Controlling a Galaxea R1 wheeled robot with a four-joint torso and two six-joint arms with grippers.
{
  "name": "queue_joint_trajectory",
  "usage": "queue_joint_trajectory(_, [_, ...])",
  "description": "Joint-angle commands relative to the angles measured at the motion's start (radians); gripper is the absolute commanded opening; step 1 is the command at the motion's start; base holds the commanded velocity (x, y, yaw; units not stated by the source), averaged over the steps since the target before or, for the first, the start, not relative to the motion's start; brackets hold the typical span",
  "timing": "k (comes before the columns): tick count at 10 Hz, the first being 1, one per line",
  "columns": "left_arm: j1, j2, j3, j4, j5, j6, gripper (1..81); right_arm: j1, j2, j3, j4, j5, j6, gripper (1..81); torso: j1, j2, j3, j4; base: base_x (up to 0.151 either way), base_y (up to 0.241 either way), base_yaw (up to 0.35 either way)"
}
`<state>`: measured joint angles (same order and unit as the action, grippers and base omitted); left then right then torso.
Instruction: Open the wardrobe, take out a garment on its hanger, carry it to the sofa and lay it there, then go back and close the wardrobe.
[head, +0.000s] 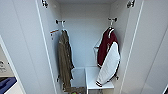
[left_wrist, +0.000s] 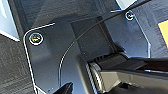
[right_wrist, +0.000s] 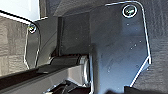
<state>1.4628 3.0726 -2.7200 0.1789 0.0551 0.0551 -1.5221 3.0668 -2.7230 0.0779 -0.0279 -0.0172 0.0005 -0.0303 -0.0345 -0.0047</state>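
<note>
The wardrobe (head: 22, 45) stands open, the garment (head: 108, 56) hanging on its hanger (head: 110, 28) right of the olive-brown garment (head: 65, 62) and above a white shelf (head: 92, 75), while the state of either claw cannot be told.

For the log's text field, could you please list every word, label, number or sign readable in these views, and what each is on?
None can be read.
maroon jacket: a small pale emblem on its chest, too blurred to read.
olive-brown garment: no print visible.
wardrobe: plain white doors and walls, no labels.
</note>
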Motion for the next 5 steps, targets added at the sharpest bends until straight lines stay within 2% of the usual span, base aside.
queue_joint_trajectory(1, [-0.046, 0.0, 0.0, -0.009, 0.057, 0.003, 81.1, 0.046, 0.005, 0.002, -0.004, -0.064, -0.001, 81.1, 0.0, 0.0, 0.0, 0.0, 0.092, 0.0, 0.0])
queue_joint_trajectory(5, [-0.046, -0.004, 0.0, -0.01, 0.057, 0.003, 81.1, 0.044, 0.005, 0.002, -0.003, -0.064, -0.001, 81.1, 0.0, 0.0, 0.0, 0.0, 0.092, 0.0, 0.0])
